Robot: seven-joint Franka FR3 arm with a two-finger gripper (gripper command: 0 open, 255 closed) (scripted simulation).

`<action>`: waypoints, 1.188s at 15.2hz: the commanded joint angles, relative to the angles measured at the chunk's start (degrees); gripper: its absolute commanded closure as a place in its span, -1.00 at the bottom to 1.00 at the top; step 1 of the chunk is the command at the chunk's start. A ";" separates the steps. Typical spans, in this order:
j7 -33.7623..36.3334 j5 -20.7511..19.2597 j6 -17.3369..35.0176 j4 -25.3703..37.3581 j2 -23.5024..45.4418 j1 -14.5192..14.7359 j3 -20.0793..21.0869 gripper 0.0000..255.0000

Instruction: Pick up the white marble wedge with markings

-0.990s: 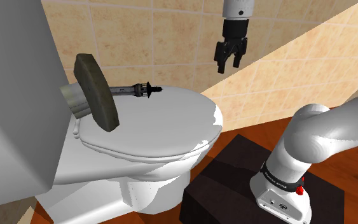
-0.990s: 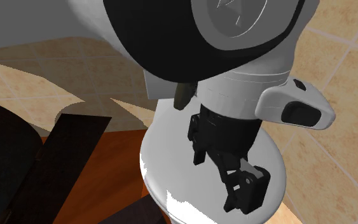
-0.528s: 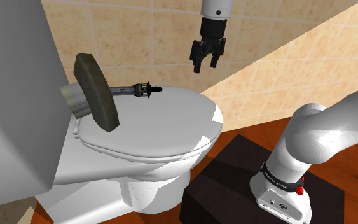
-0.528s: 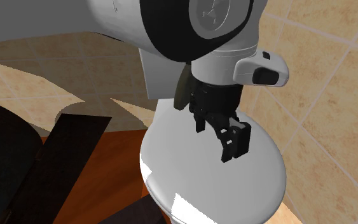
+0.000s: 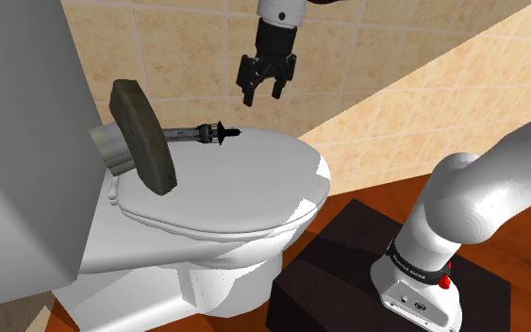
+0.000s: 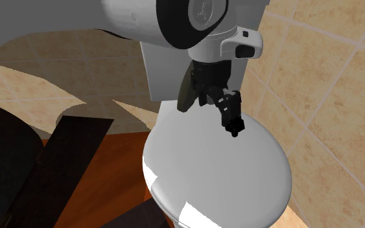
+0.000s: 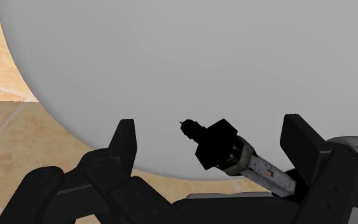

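White toilet lid [image 5: 244, 184], dark wedge [image 5: 143, 135], slim tool [image 5: 207, 132]

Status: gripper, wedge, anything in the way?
Gripper open, empty, above toilet lid. Dark wedge untouched, tilted on lid by tank. Black-tipped tool lies beside it.

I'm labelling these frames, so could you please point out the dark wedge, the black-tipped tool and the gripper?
dark wedge [image 5: 145, 141], shoulder view, on its broad face.
black-tipped tool [image 7: 217, 145], wrist view, on its black collar.
gripper [image 5: 261, 94], shoulder view, midway between its open fingertips.
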 commanded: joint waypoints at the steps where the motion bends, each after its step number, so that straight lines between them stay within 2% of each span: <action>1: 1.54 -0.17 2.55 1.81 2.14 0.36 1.69 -1.00; 6: 5.60 -2.11 8.26 7.07 8.10 0.80 5.97 -1.00; 10: 9.36 -5.21 12.02 12.16 13.29 0.95 9.50 -1.00; 14: 13.68 -9.91 14.86 18.12 18.95 1.23 13.02 -1.00; 18: 18.51 -16.32 16.51 25.08 25.22 2.13 16.26 -1.00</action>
